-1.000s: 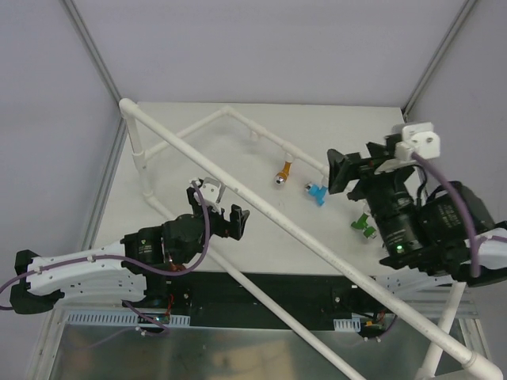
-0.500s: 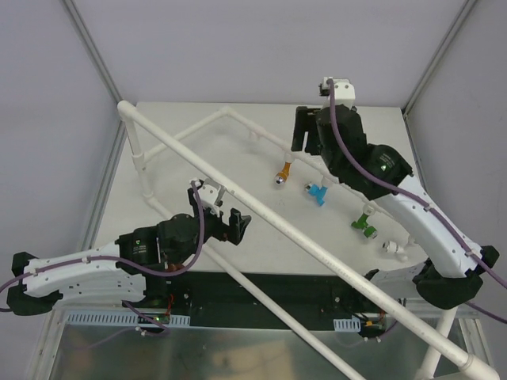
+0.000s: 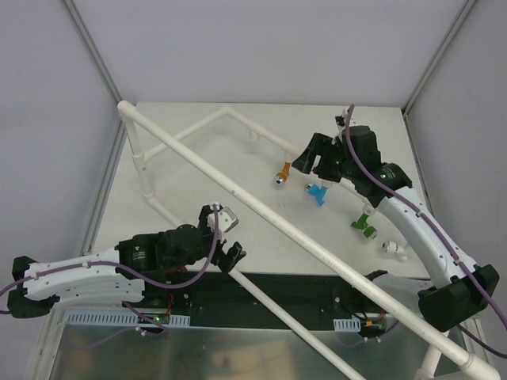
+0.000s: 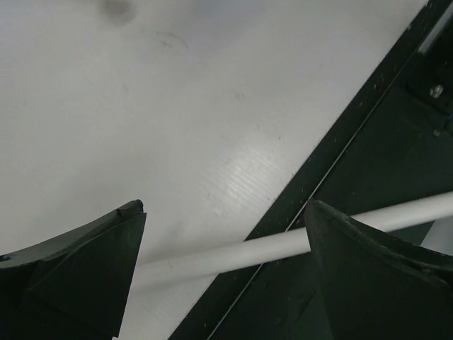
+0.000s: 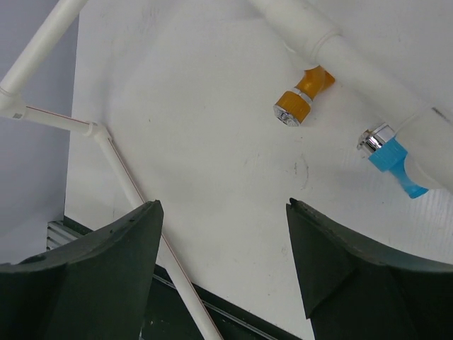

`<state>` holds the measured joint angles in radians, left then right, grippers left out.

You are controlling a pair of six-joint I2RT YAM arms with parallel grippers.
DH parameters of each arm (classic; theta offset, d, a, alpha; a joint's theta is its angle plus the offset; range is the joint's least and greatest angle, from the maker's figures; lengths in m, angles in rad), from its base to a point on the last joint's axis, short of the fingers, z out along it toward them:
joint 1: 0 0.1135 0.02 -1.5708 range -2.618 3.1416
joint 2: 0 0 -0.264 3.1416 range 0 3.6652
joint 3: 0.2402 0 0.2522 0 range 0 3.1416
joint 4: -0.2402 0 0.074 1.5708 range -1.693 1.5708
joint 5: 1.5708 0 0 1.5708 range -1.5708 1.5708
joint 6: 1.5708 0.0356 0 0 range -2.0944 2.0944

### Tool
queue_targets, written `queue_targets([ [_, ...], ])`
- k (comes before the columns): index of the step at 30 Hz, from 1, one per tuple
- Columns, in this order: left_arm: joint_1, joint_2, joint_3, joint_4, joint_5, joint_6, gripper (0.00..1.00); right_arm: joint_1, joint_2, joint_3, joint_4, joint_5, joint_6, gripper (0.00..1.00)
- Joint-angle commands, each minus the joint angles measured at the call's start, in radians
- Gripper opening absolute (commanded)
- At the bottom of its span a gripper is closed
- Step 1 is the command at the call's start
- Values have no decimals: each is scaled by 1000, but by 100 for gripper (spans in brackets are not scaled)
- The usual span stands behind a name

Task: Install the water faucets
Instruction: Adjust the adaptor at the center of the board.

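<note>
Top view: the right gripper (image 3: 301, 164) has swung down from high above the pipe frame (image 3: 261, 210). It now sits well above the table, with the orange faucet (image 3: 282, 175) still some way beyond its fingers. The blue faucet (image 3: 318, 192) and green faucet (image 3: 364, 224) hang further along that rail, toward the frame's right end. The left gripper (image 3: 226, 236) has pulled back to the near side of the frame's long diagonal pipe and spread wide.

Left wrist: fingers wide apart and empty. One frame pipe crosses behind them, not touched, with the table (image 4: 141, 106) beyond.

Right wrist: the gripper is released and the gap between its fingers is clear. The orange faucet (image 5: 301, 95) and blue faucet (image 5: 391, 157) both stick out from the frame's rail, silver ends outward, well apart from the fingers.

Read: the left arm is still open and empty, and is moving now, and the right arm is lining up on orange. All three faucets look mounted on the rail. Whether they're fully seated I can't tell from these angles, since the joints are too small in the top view and half cut off in the wrist view. Likely next is a grab on orange to push or twist it home. Approach needs care because the rail sits right behind the faucet body.
</note>
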<state>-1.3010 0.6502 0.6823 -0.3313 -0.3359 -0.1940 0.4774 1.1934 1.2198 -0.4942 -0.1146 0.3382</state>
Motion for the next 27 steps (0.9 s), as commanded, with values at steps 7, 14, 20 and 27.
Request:
queue_targets([
  [7,-458,176,-11,155,-234,206,99,-60,26,-62,100,-80,102,77],
  [14,-737,529,426,144,-518,649,99,-59,98,-143,186,-120,137,77],
  [20,-791,565,690,164,-444,919,99,-59,126,-193,198,-168,114,78],
  [27,-756,710,914,195,-404,1232,99,-57,147,-246,233,-195,114,78],
])
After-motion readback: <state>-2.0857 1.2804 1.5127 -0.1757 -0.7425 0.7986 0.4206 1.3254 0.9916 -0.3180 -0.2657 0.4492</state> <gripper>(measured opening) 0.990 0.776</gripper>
